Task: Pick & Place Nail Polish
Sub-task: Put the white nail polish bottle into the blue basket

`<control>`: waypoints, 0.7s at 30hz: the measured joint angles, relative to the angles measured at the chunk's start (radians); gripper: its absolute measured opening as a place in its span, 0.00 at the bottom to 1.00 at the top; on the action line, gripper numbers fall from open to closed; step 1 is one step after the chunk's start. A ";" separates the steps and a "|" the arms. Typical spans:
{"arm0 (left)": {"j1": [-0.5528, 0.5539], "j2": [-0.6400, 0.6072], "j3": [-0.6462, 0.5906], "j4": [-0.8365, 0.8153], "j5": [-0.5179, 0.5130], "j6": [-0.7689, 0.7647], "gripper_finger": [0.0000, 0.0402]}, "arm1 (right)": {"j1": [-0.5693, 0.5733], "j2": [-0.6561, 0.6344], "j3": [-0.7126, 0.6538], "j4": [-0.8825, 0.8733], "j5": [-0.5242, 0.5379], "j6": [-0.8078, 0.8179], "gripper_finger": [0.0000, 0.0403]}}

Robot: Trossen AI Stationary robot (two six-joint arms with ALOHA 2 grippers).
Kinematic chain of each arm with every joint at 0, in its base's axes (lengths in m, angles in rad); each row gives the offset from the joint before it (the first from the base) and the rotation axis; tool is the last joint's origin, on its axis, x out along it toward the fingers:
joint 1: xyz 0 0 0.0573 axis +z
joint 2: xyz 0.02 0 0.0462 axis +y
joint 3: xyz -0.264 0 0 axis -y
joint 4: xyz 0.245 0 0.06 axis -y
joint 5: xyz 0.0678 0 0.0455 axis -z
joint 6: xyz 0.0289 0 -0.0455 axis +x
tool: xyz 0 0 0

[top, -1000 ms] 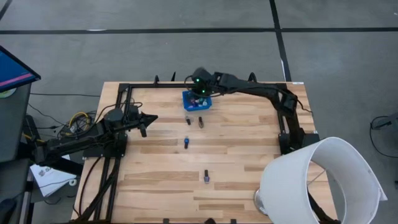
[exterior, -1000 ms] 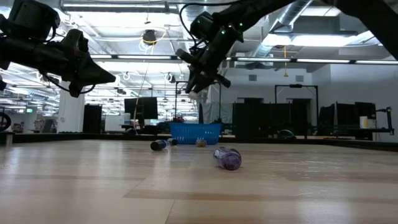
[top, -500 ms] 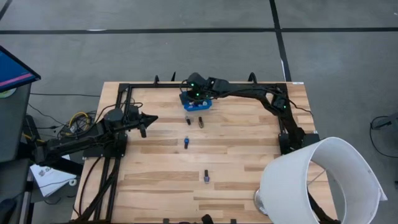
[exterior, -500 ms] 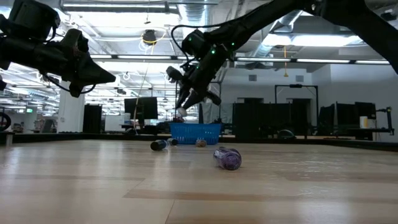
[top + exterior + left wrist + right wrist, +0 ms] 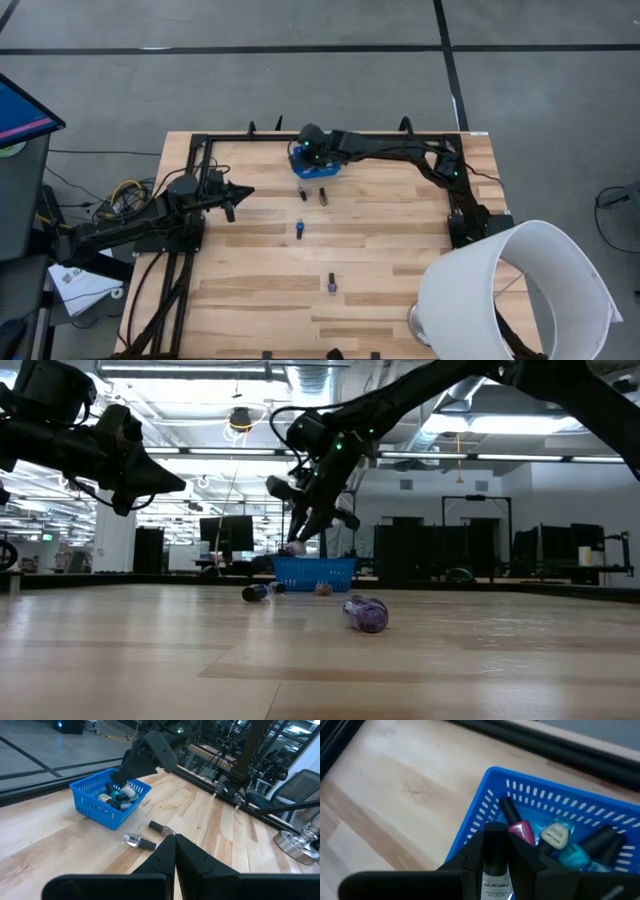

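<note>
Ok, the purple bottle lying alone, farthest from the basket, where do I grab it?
Come straight down on the purple bottle and pinch its body across the width: it lies flat, dark cap toward the basket. The left tool is free; the right tool holds another bottle over the basket.

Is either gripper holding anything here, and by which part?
The right gripper holds a pale nail polish bottle by its dark cap, above the basket. The left gripper is shut and empty.

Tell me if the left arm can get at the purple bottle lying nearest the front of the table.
Probably yes. The purple bottle lies alone on bare wood with nothing around it, and the left gripper hangs free and shut, while the right gripper is busy over the basket.
</note>
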 joint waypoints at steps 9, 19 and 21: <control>0.000 0.000 0.000 0.000 0.000 0.000 0.00 | 0.009 -0.001 0.000 -0.005 0.137 0.010 0.14; 0.000 0.000 0.000 0.000 0.000 0.000 0.00 | 0.014 -0.001 0.000 -0.045 0.230 0.113 0.14; 0.000 0.000 0.000 0.000 0.000 0.000 0.00 | 0.013 -0.001 0.000 -0.045 0.242 0.137 0.14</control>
